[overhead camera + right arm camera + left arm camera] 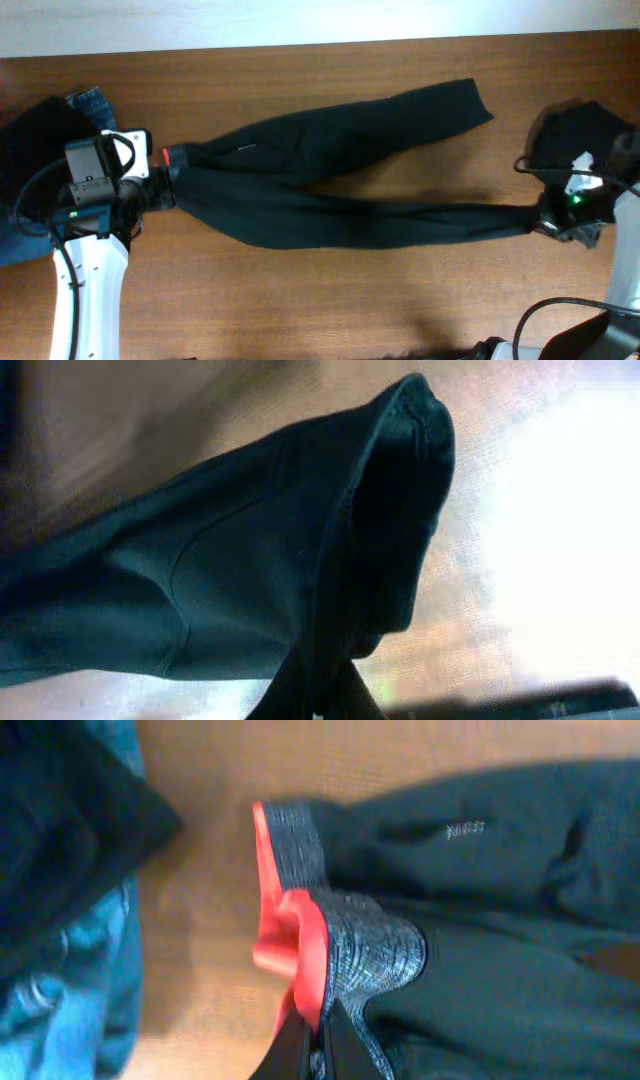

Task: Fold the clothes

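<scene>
The black trousers [320, 190] lie stretched across the wooden table, legs running right. My left gripper [160, 190] is shut on the grey waistband [375, 950] with red-orange trim [290, 935] at the left end. My right gripper [545, 222] is shut on the hem of the near leg [330, 560], holding it well above the table. The far leg's hem [470, 100] lies free at the upper right.
Blue denim jeans [90, 100] and a dark garment [35, 140] are piled at the left edge, also in the left wrist view [70, 990]. Bare wood runs along the front of the table [320, 300].
</scene>
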